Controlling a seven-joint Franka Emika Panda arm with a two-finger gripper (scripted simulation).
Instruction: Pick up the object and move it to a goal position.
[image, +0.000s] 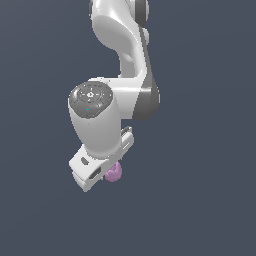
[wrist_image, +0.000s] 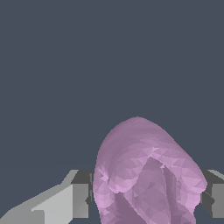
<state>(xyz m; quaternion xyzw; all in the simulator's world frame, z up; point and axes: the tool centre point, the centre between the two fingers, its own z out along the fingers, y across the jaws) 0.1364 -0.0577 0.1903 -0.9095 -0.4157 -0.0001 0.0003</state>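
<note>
The object (image: 114, 172) is a small lumpy pink-purple blob that sticks out from under the white gripper (image: 108, 175) in the exterior view. In the wrist view the object (wrist_image: 144, 175) fills the gap between the two fingers. One dark pad (wrist_image: 85, 192) touches one side of it and the other pad (wrist_image: 210, 194) touches the opposite side. The gripper (wrist_image: 146, 199) is shut on the object. The fingertips are hidden behind the hand in the exterior view.
The white arm (image: 130, 60) comes down from the top of the exterior view, with its wrist above the gripper. A plain dark blue-grey surface (image: 210, 200) fills the rest of both views. No goal marker shows.
</note>
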